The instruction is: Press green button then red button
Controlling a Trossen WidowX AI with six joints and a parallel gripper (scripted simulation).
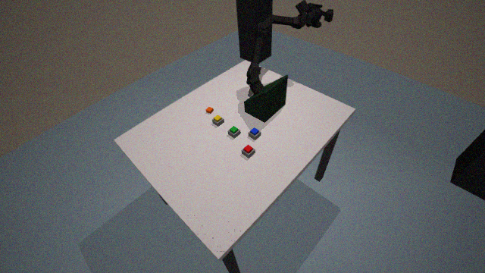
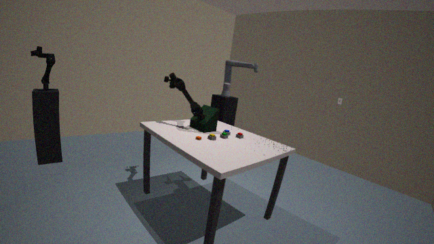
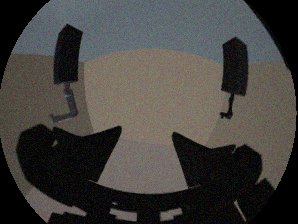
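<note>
The claw (image 2: 168, 78) is wide open, holding nothing, high up and away from the green button (image 1: 233, 130) and red button (image 1: 248, 149).

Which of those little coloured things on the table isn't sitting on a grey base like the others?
The orange one, at the far end of the row beside the yellow button. It lies flat on the table, while yellow, green, blue and red have grey housings.
</note>
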